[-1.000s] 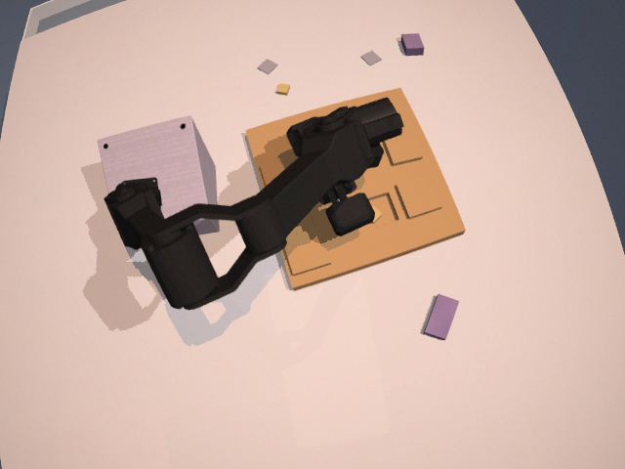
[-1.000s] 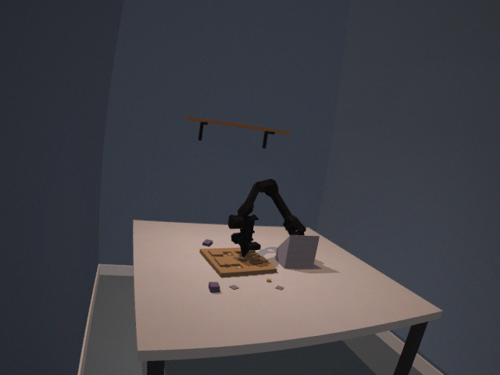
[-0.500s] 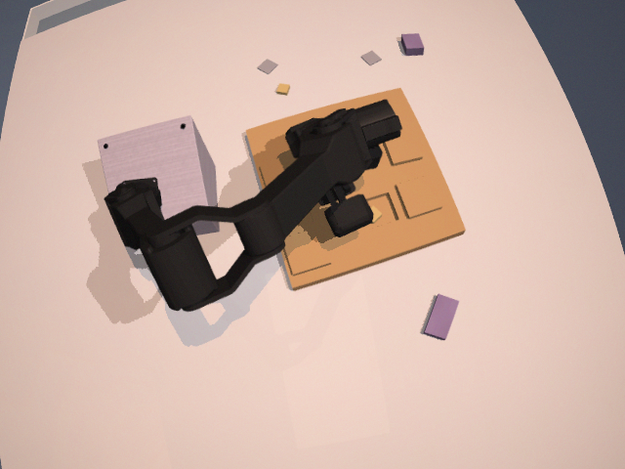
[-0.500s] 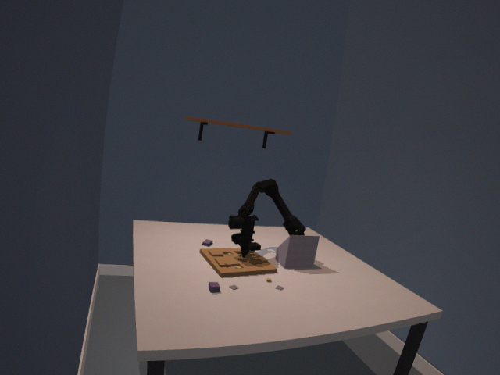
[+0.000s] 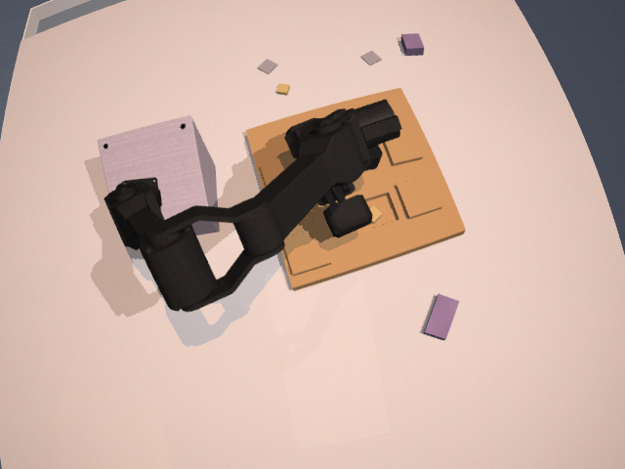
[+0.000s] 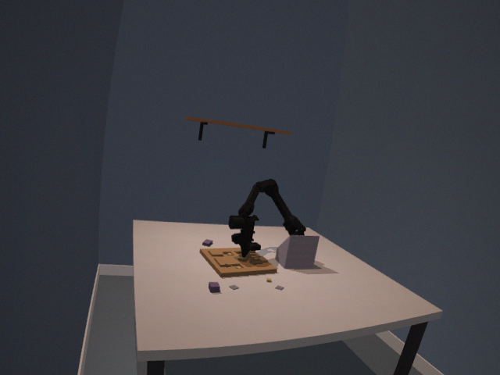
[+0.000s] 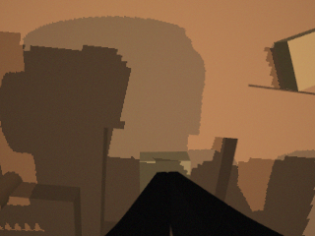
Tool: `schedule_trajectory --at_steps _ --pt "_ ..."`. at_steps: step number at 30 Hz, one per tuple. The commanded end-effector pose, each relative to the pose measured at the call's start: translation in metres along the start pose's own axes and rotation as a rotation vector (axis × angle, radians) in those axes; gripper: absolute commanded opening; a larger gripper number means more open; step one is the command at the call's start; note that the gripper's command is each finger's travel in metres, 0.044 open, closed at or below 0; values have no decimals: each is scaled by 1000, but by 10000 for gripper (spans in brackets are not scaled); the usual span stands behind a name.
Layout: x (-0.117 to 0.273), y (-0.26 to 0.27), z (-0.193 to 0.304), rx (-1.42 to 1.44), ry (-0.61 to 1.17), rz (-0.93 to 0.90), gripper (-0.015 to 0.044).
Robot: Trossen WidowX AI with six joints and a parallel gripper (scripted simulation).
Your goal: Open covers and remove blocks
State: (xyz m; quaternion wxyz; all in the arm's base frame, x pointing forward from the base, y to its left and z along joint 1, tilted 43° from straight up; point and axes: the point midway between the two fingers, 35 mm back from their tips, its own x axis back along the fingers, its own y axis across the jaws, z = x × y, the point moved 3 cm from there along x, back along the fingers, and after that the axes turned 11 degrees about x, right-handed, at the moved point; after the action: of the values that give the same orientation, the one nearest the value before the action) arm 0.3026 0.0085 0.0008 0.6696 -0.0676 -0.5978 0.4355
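The orange puzzle board (image 5: 353,254) (image 6: 250,273) lies flat, with grooves and same-coloured panels; the arm hides its middle, so not every cover's position can be told. My gripper (image 6: 244,256) (image 7: 167,183) is shut and empty, pointing down low over the board. In the wrist view a pale yellow block (image 7: 148,170) shows just beyond the fingertips, in shadow and partly hidden by them. A yellow block (image 5: 375,214) sits in an open well beside the hand. A yellow block (image 7: 303,59) also shows in a well at the wrist view's upper right. Another small yellow block (image 5: 283,89) (image 6: 269,280) lies on the table off the board.
A large pale purple box (image 5: 151,166) (image 6: 301,251) stands beside the board near the arm's base. Two purple blocks, one (image 5: 412,44) (image 6: 214,287) and another (image 5: 441,317) (image 6: 207,242), and two flat grey tiles (image 5: 267,65) (image 5: 370,58) lie around the board.
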Motion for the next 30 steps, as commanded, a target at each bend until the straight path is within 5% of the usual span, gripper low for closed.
schedule_trajectory --at_steps 1,30 --pt "-2 1 2 -6 6 2 0" --pt "10 1 1 -7 4 1 0"
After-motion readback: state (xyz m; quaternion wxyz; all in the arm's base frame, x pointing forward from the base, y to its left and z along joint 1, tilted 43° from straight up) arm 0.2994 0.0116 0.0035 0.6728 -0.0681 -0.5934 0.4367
